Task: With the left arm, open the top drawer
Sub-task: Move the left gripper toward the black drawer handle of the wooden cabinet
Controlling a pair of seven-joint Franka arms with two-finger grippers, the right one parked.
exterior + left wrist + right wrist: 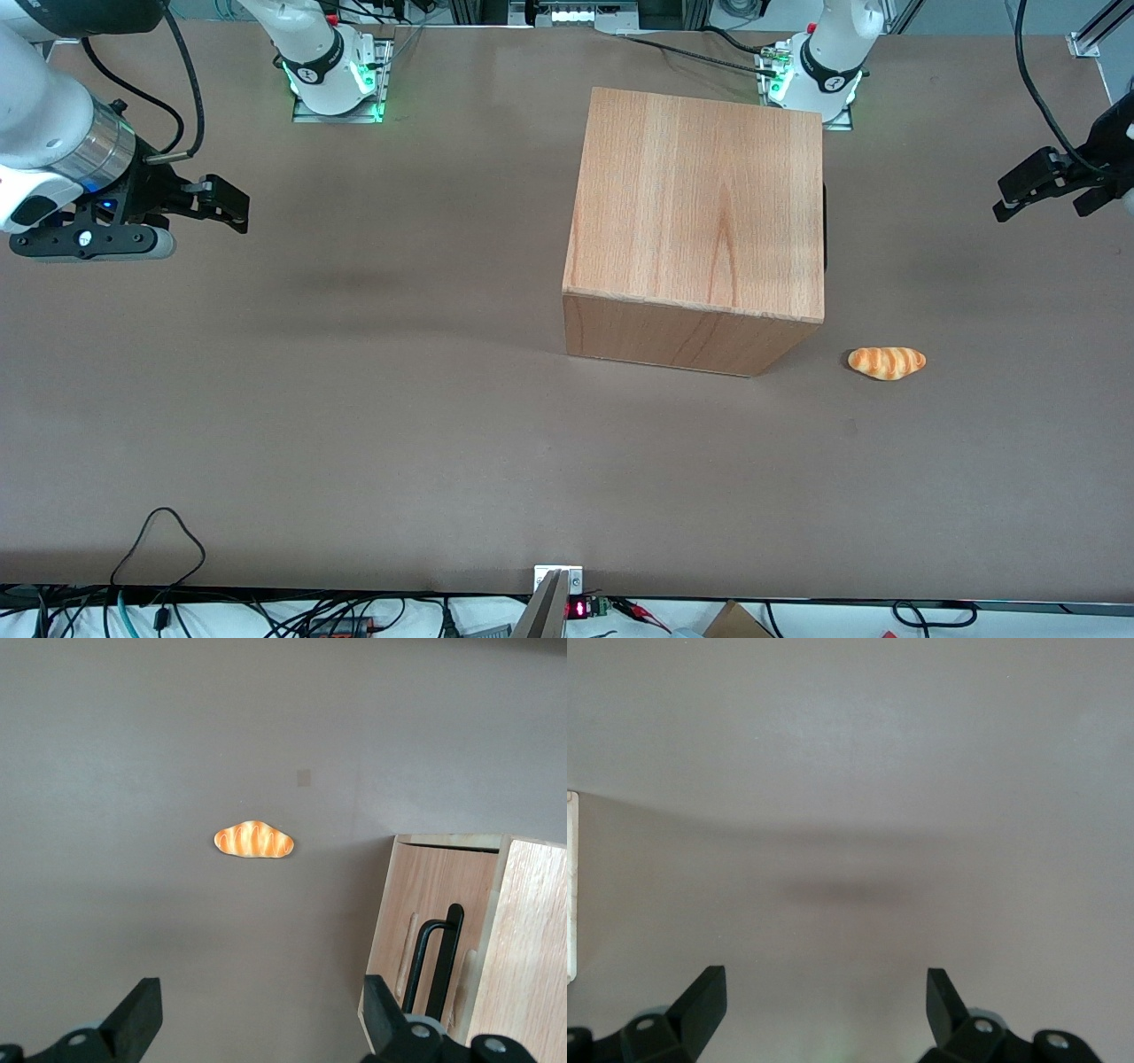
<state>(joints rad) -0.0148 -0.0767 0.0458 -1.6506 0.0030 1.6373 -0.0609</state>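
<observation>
The wooden cabinet (700, 221) stands mid-table with its front facing the working arm's end. The top drawer's front panel (430, 890) sits flush in the cabinet, and its black handle (440, 961) stands out from the wood. In the front view only a thin black sliver of the handle (825, 226) shows at the cabinet's edge. My left gripper (1002, 197) hovers above the table in front of the cabinet, well apart from it. The gripper (260, 997) is open, with nothing between its fingers.
A small orange bread roll (887, 362) lies on the brown table, in front of the cabinet and nearer the front camera than the gripper. It also shows in the left wrist view as the roll (253, 840). The arm bases (819, 71) stand at the table's back edge.
</observation>
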